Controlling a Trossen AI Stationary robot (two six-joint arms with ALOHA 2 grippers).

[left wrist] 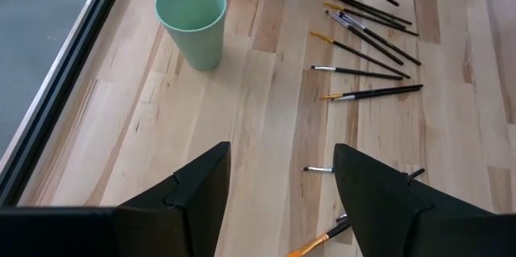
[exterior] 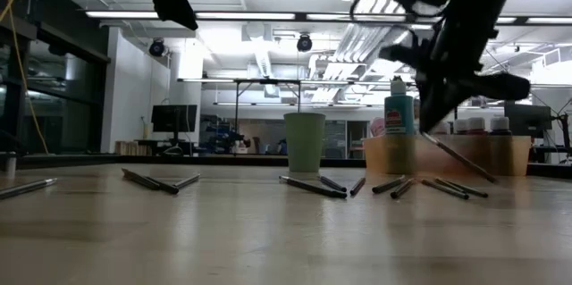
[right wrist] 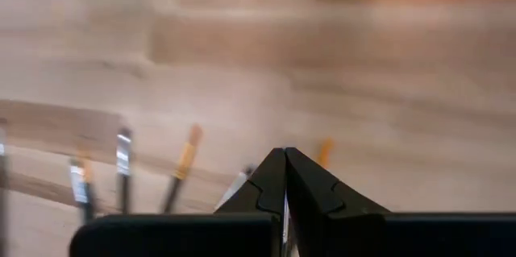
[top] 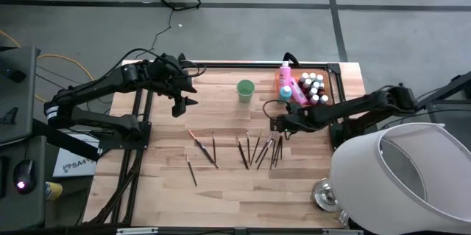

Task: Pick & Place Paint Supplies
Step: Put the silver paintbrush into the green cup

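The right gripper (exterior: 447,129) fingers pinched a brush (exterior: 460,158) that dangled below them, looked ready to slip. The left gripper (top: 184,102) fingers were spread, empty.

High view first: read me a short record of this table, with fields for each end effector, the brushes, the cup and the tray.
left end effector: open, empty, in the air to the left of the cup
right end effector: shut on a brush, which hangs tilted above the table
loose brushes: scattered flat on the wood
cup: light green, upright, empty
tray: orange, to the right of the cup, holding the bottles
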